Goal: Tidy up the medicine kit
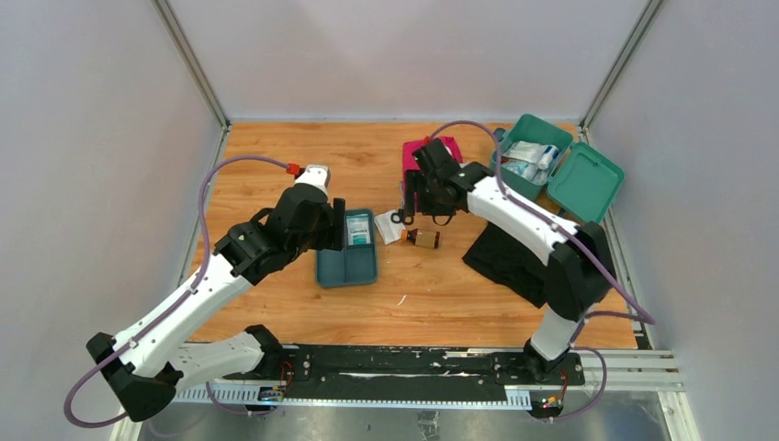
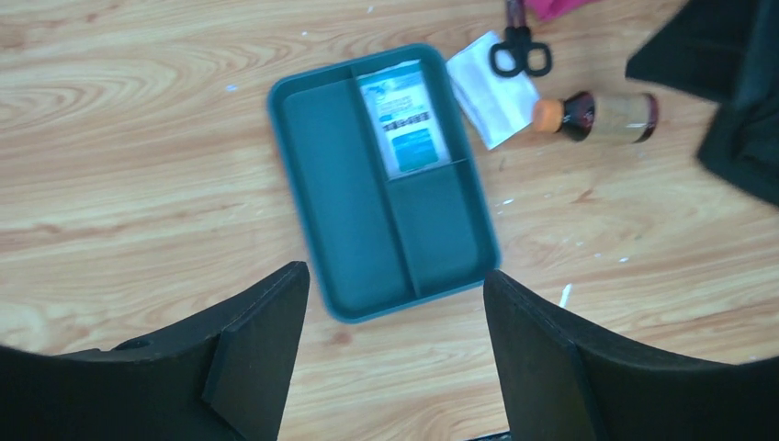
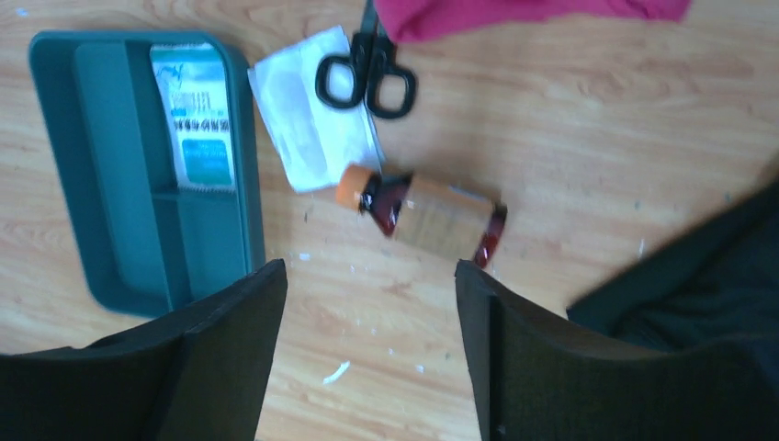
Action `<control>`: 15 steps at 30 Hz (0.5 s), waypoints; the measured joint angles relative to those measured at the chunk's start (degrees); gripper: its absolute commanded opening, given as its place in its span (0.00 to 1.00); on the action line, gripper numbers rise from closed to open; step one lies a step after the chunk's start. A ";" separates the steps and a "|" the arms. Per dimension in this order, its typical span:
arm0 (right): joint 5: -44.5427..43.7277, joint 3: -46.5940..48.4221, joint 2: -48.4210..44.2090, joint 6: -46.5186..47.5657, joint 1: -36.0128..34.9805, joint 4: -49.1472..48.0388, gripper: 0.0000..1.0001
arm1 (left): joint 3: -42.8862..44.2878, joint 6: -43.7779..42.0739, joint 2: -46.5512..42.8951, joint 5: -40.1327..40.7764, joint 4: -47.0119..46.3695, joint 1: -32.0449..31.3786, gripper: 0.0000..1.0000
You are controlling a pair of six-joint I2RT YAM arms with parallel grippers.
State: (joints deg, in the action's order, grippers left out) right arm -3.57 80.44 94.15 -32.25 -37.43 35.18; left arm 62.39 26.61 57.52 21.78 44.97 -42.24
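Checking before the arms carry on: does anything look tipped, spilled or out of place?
The brown glass bottle with an orange cap lies on its side on the wooden table, beside the white paper packet and black-handled scissors, outside the teal divided tray. No spilled liquid shows.

You are looking at a light-brown wood-grain desk (image 1: 276,165), and everything else sits around it. Behind the desk's far edge stands a plain pale-grey back wall panel (image 1: 404,55). Matching pale-grey side panels close it in, one along the desk's left (image 1: 92,138) and one along its right (image 1: 716,138). Two slim silver metal posts rise from the desk's far corners, left (image 1: 191,62) and right (image 1: 621,62). Along the desk's near edge runs a flat black mounting strip (image 1: 404,360), with silver slotted metal rails (image 1: 634,367) just beside it. Below that edge you see a dull grey surface (image 1: 367,424); whether it is floor is unclear. Small white flecks (image 3: 335,372) dot the desk's grain. The light is even and the shadows soft.
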 measured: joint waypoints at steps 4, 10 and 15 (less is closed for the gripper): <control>-1.01 8.26 9.94 -0.04 -0.94 -0.22 0.81 | 0.24 -3.56 -0.70 2.38 2.99 0.00 0.77; -2.27 19.52 23.43 0.07 -1.16 2.10 0.77 | -0.76 -7.74 -0.22 6.23 5.16 0.00 0.77; -3.72 26.77 30.60 0.20 -1.16 4.33 0.73 | -3.72 -8.92 -0.02 8.50 5.42 0.00 0.77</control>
State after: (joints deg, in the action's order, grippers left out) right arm -7.29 107.22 124.75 -32.05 -38.59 39.51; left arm 58.67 17.69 57.49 30.28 50.39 -42.24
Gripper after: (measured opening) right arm 0.756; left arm 0.765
